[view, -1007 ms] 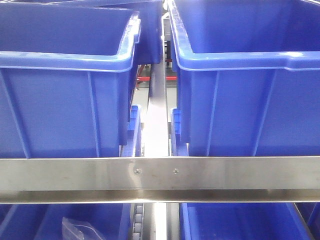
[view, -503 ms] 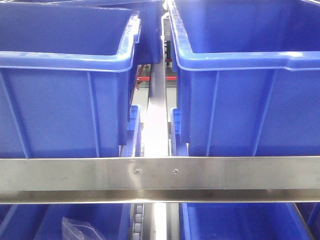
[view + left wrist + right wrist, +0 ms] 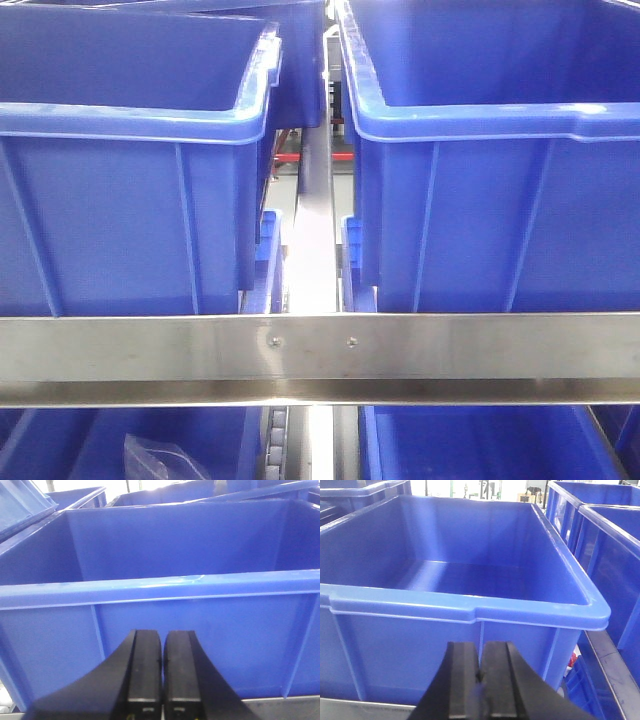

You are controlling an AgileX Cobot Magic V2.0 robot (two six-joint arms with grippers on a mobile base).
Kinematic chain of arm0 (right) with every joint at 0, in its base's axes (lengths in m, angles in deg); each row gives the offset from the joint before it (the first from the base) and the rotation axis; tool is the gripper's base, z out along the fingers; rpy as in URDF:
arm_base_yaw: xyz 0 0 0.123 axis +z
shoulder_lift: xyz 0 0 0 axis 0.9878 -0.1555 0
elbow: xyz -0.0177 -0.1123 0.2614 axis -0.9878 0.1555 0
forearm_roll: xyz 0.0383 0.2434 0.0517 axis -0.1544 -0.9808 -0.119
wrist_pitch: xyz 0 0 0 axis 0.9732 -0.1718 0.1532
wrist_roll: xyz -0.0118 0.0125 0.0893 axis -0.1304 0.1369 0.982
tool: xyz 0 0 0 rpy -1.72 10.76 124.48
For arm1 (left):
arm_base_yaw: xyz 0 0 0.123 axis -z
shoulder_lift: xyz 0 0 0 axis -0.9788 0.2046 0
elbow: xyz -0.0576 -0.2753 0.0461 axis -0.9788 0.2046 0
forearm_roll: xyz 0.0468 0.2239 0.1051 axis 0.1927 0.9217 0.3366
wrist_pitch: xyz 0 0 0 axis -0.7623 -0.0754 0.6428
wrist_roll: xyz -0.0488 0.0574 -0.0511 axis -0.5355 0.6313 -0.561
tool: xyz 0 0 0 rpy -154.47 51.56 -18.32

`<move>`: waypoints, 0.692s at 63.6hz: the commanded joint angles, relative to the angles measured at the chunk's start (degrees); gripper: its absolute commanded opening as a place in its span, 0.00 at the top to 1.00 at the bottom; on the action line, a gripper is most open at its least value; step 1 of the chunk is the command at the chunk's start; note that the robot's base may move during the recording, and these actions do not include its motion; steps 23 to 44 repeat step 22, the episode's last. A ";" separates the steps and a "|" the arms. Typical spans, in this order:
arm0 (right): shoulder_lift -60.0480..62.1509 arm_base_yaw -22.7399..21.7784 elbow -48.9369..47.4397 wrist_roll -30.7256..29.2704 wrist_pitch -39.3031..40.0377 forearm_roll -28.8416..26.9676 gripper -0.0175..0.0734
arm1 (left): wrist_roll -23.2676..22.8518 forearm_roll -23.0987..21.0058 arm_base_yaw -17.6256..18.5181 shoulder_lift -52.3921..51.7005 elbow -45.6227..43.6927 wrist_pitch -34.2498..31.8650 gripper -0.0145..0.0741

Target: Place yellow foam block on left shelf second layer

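The yellow foam block is out of view in every frame. My left gripper [image 3: 163,637] is shut with nothing between its black fingers, just in front of the outer wall of a blue bin [image 3: 200,625], below its rim. My right gripper [image 3: 481,647] is also shut and empty, facing the front wall of another blue bin [image 3: 400,630] whose inside looks bare. In the front view neither gripper shows; the left blue bin [image 3: 120,220] and the right blue bin [image 3: 500,220] stand on the shelf behind a steel rail [image 3: 320,355].
A steel divider [image 3: 312,250] runs between the two upper bins. Below the rail sit more blue bins, the left one [image 3: 100,445] holding a clear plastic bag [image 3: 160,458]. Further blue bins [image 3: 605,545] stand to the right in the right wrist view.
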 commanded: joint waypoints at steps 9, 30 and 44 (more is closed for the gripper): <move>1.07 -0.20 -1.24 -0.33 4.81 0.41 0.75 | -0.27 -0.35 0.14 -1.02 1.44 -4.66 0.68; 1.07 -0.20 -1.24 -0.33 4.81 0.41 0.75 | -0.27 -0.35 0.14 -1.02 1.44 -4.66 0.68; 1.07 -0.20 -1.24 -0.33 4.81 0.41 0.75 | -0.27 -0.35 0.14 -1.02 1.44 -4.66 0.68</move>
